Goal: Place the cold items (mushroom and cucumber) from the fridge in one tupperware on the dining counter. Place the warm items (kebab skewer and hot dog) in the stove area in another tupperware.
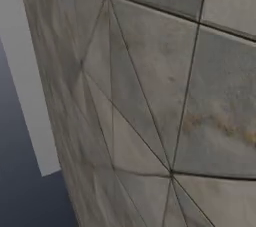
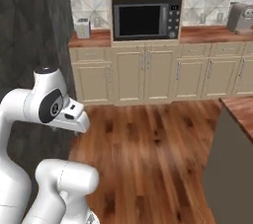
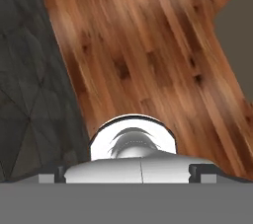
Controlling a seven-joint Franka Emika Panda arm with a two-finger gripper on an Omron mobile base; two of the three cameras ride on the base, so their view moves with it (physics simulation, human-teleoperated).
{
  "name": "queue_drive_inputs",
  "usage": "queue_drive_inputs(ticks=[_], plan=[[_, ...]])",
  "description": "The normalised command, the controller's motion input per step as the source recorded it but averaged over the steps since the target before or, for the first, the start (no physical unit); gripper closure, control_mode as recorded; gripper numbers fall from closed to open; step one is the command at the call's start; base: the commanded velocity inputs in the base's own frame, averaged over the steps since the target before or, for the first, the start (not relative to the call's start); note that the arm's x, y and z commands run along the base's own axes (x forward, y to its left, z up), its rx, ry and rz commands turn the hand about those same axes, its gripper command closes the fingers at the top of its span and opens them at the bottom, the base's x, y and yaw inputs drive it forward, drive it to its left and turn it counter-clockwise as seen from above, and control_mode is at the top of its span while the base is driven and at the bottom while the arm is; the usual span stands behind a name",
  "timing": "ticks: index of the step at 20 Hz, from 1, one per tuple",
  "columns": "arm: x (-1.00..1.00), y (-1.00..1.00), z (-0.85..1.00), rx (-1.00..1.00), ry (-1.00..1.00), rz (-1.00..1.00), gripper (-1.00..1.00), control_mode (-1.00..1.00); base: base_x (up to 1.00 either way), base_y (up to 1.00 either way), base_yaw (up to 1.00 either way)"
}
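The dining counter shows as a reddish-brown wood corner over a plain panel at the right edge of the right base view, near the robot. The gripper points down at the wood floor, its jaws spread wide apart with nothing between them. The arm is folded up at the near left. Far across the floor stands a row of beige cabinets under a wood worktop, with a black microwave set above it, a toaster to its left and a coffee machine at the far right. A grey tiled wall fills the left base view close up.
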Motion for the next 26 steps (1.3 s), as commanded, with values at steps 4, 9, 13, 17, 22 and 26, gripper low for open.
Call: queue_drive_inputs(ticks=[4, 9, 13, 17, 22, 26], plan=[[0.0, 0.0, 0.0, 0.0, 0.0, 0.0, -1.0, 1.0, 1.0, 0.28, -0.43], [0.0, 0.0, 0.0, 0.0, 0.0, 0.0, -1.0, 1.0, 1.0, 0.32, -0.46], [0.0, 0.0, 0.0, 0.0, 0.0, 0.0, -1.0, 1.0, 1.0, 0.36, -0.6], [0.0, 0.0, 0.0, 0.0, 0.0, 0.0, -1.0, 1.0, 1.0, 0.34, -0.69], [0.0, 0.0, 0.0, 0.0, 0.0, 0.0, -1.0, 1.0, 1.0, 0.63, -0.64], [0.0, 0.0, 0.0, 0.0, 0.0, 0.0, -1.0, 1.0, 1.0, 0.66, -0.6]])
